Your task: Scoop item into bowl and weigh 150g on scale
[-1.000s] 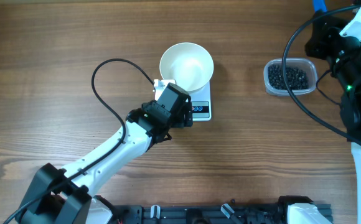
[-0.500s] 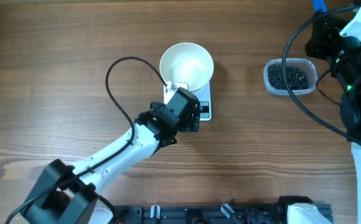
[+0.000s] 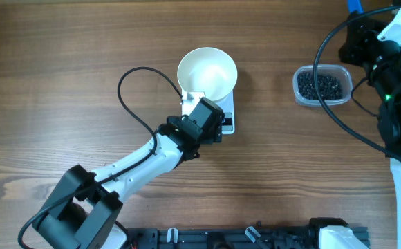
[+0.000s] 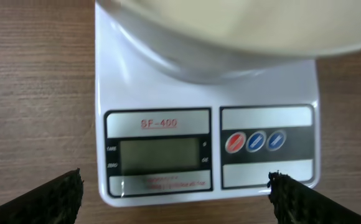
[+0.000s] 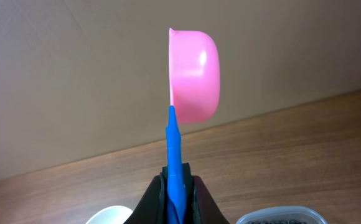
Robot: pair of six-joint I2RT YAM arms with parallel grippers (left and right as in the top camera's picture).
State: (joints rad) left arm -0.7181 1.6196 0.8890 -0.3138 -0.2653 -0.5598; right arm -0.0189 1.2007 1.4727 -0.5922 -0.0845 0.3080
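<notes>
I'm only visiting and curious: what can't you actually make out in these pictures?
- Overhead: the small white digital scale is mostly covered by the round white bowl and the left gripper, display included.
- Left wrist: the bowl's inside is cut off by the top edge; print under the grey display is blurred.
- Right wrist: the pink plastic scoop faces sideways, hiding its inside; the clear tub is cut by the bottom edge.
</notes>
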